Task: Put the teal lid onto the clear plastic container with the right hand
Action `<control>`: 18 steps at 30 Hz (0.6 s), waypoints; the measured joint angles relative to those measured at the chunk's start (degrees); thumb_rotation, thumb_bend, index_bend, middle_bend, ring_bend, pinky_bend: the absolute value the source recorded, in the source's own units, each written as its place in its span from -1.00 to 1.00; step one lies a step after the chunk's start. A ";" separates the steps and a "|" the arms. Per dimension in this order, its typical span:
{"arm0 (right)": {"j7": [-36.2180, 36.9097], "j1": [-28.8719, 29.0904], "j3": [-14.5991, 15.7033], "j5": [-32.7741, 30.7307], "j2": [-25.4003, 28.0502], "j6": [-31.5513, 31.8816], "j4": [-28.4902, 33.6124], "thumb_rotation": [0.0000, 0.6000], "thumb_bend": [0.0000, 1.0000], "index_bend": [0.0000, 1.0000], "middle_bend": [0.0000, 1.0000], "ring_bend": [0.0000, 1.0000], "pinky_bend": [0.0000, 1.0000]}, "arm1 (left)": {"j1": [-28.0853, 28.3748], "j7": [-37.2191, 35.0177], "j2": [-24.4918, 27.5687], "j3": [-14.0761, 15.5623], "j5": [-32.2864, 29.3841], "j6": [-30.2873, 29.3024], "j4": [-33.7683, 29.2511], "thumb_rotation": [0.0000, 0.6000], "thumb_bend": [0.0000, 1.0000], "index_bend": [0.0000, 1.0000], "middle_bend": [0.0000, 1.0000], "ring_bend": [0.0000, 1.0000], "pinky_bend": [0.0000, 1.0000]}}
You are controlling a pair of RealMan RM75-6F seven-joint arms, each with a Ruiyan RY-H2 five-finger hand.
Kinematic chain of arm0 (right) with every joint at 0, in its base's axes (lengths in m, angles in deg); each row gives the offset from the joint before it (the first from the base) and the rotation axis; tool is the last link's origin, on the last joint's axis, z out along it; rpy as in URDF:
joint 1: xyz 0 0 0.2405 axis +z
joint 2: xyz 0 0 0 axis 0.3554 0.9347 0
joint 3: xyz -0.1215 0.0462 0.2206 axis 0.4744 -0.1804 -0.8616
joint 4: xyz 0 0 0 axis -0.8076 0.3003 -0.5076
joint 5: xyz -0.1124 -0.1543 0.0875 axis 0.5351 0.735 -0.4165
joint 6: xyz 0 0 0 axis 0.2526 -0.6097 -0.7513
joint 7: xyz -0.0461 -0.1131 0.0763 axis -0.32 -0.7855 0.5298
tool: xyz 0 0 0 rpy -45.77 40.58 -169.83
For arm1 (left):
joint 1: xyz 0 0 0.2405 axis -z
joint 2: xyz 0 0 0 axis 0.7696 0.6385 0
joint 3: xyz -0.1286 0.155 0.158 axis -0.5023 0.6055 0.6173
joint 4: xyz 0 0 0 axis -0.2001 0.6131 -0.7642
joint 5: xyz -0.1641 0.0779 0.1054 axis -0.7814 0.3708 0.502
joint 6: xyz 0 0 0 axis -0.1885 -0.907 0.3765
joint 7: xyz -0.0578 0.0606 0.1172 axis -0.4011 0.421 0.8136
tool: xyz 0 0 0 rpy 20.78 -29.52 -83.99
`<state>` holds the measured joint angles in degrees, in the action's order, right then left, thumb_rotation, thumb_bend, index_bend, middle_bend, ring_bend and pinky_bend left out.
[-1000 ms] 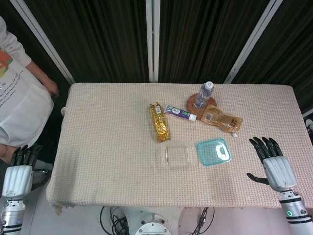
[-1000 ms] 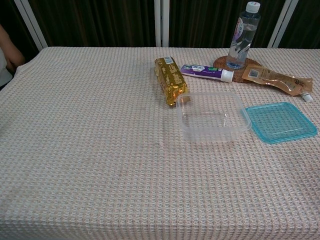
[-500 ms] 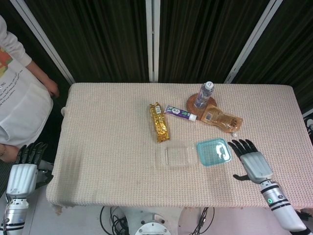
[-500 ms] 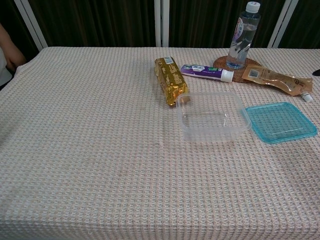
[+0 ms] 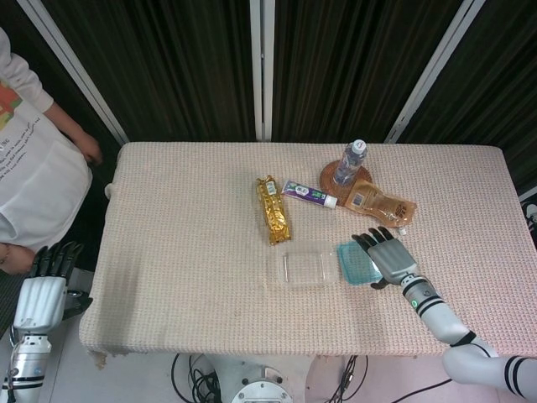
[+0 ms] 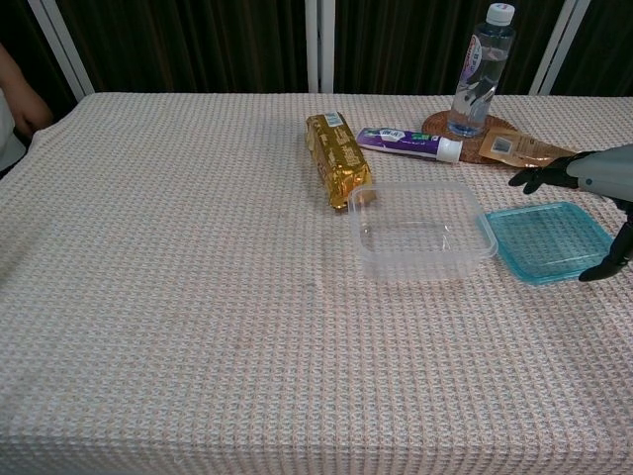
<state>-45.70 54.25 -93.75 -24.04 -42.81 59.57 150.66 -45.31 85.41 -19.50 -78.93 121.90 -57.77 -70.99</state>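
1. Right hand [image 5: 389, 256] hovers over the right part of the teal lid [image 6: 547, 241], fingers spread and thumb hanging down beside the lid's edge; it holds nothing; whether a fingertip touches the lid I cannot tell.
2. Teal lid lies flat on the worktop [image 5: 185, 218], just beside the clear plastic container [image 6: 420, 232] on its right side, almost touching its rim.
3. I judge the lid light, thin, a little flexible and smooth; lying flat, it gives little to grip, so the best hold is a pinch at its raised right edge.
4. Container looks empty and light; it may slide when the lid is pressed.
5. Left hand [image 5: 42, 294] hangs open beside the worktop, far from the objects on it but close to the person's hand.
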 measured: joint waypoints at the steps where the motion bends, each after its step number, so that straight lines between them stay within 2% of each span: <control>1: -0.18 0.28 0.09 -0.21 -0.11 -0.16 -0.32 1.00 -1.00 -1.00 -0.75 -1.00 -1.00 | 0.06 0.16 0.01 -0.03 -0.08 0.10 -0.09 1.00 -1.00 -0.79 -0.85 -1.00 -0.93; 18: 1.01 2.44 1.21 -2.07 -2.28 -1.17 -3.39 1.00 -1.00 -1.00 -0.67 -1.00 -1.00 | 0.32 0.47 -0.05 -0.28 -0.57 0.28 -0.32 1.00 -1.00 -0.79 -0.85 -1.00 -0.93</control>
<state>-44.69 56.68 -92.54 -26.12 -45.09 58.41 147.27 -44.99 85.89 -19.55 -79.20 121.33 -57.49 -71.31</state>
